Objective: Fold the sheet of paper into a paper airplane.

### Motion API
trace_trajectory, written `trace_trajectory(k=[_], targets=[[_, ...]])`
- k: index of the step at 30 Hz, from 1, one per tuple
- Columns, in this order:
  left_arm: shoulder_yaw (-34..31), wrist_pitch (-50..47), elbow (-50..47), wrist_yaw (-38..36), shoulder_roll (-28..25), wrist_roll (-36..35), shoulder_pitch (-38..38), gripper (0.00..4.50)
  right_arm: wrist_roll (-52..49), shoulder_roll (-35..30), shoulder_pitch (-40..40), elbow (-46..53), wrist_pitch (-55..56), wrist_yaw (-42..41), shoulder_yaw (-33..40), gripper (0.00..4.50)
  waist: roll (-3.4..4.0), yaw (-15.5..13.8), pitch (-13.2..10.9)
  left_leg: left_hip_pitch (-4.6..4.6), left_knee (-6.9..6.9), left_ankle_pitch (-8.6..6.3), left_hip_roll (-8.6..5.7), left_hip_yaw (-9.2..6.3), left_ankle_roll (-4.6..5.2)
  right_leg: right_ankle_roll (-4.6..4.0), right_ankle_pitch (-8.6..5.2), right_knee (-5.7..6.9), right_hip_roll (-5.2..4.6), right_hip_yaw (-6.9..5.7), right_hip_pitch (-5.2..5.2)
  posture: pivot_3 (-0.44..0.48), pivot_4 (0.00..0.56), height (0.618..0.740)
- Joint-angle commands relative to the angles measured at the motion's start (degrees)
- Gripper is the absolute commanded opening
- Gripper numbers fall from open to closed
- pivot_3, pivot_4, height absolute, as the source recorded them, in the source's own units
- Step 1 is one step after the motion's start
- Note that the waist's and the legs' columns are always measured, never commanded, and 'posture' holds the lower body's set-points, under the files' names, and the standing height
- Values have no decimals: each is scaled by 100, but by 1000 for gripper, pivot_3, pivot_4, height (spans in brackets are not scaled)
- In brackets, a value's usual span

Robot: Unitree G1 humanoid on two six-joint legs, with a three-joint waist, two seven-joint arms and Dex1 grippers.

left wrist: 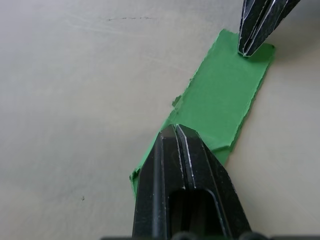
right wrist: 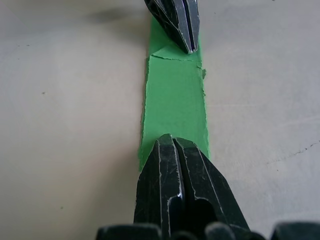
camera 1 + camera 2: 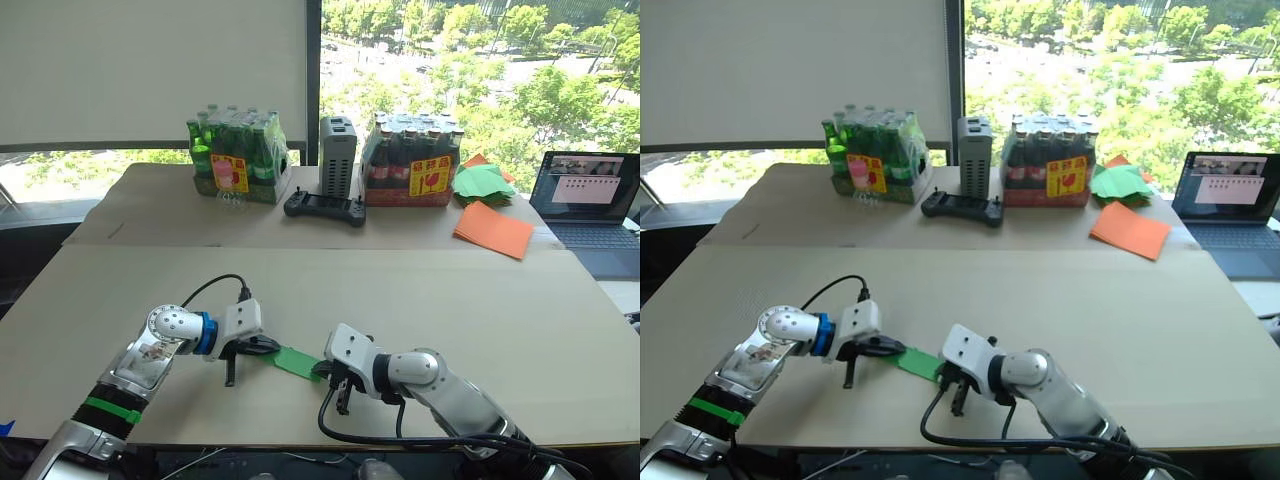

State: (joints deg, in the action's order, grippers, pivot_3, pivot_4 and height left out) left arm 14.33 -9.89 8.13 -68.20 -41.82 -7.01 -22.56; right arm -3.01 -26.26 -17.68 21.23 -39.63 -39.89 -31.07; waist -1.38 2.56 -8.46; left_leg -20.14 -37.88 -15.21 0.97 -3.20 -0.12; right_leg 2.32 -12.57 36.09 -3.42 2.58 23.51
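Green sheet of paper [image 3: 297, 361], folded into a narrow strip, lies flat on the worktop [image 3: 480, 320] at lower centre of the head view. Left gripper [image 1: 175, 131] and right gripper [image 2: 172, 141] press its opposite ends, fingers closed together, tips down.

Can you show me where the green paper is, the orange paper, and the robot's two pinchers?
Folded bright green sheet of paper [image 2: 175, 107]: right wrist view, flat middle.
Flat orange paper sheet [image 3: 493, 229]: left eye view, centre.
Left gripper [image 1: 175, 131]: left wrist view, fingertips.
Right gripper [image 2: 171, 140]: right wrist view, fingertips.
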Motion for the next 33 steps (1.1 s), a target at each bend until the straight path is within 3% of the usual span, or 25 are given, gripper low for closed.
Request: trace_trajectory(k=[1, 9, 16, 18, 19, 23, 28, 33], targets=[[13, -83, 408, 104, -173, 289, 187, 0, 173, -183, 117, -334, -196, -49, -149, 22, 3, -2, 3, 1, 0, 0, 0, 0, 0, 0, 0, 0, 0, 0, -1, 0, 150, 740], [-260, -192, 250, 299, -82, 137, 304, 0, 183, -163, 48, -292, -42, -66, -137, 22, 14, -3, 12, 17, 3, 0, 0, 0, 0, 1, -4, -2, 0, 0, -15, 0, 150, 740], [-1211, -1308, -976, 529, -154, -827, 746, 0, -17, -118, -44, 421, -23, -13, 309, 22, -1, 6, 0, -22, 4, 0, 0, -1, 0, 4, -7, 1, -1, 0, 26, 0, 150, 740], [-1657, -1794, -1423, 618, -133, -1338, 915, 0, -140, -122, -47, 704, -68, -27, 485, 22, -5, 3, -8, -71, 3, 0, 0, -3, -1, -1, -3, 9, -1, 2, 80, 0, 150, 740], [-1832, -2029, -1624, 657, -123, -1580, 968, 0, -228, -115, -32, 834, -98, -44, 562, 22, -9, -5, -14, -89, 2, 0, 1, -6, -1, -44, 23, 12, -1, 0, 98, 0, 150, 740], [-2592, -2947, -2372, 598, -315, -2572, 1430, 0, -683, 17, 34, 1461, -278, -72, 973, 22, -19, 3, -34, -99, 2, 0, 1, -14, -1, -48, 25, 5, -2, -9, 102, 0, 150, 740], [-2755, -3111, -2711, 637, -537, -2765, 2013, 0, -953, -48, 255, 1854, -375, -49, 1123, 22, -18, -16, -50, -93, 3, 0, 2, -10, -1, -46, 23, 1, -2, -8, 99, 0, 150, 740], [-2882, -3312, -2872, 894, -490, -3018, 2005, 1360, -1317, -98, 434, 2114, -415, -52, 1400, 1474, -27, -57, -77, -96, 2, 3, 1, -10, -6, -45, 23, -3, -5, -12, 95, 0, 150, 740]])
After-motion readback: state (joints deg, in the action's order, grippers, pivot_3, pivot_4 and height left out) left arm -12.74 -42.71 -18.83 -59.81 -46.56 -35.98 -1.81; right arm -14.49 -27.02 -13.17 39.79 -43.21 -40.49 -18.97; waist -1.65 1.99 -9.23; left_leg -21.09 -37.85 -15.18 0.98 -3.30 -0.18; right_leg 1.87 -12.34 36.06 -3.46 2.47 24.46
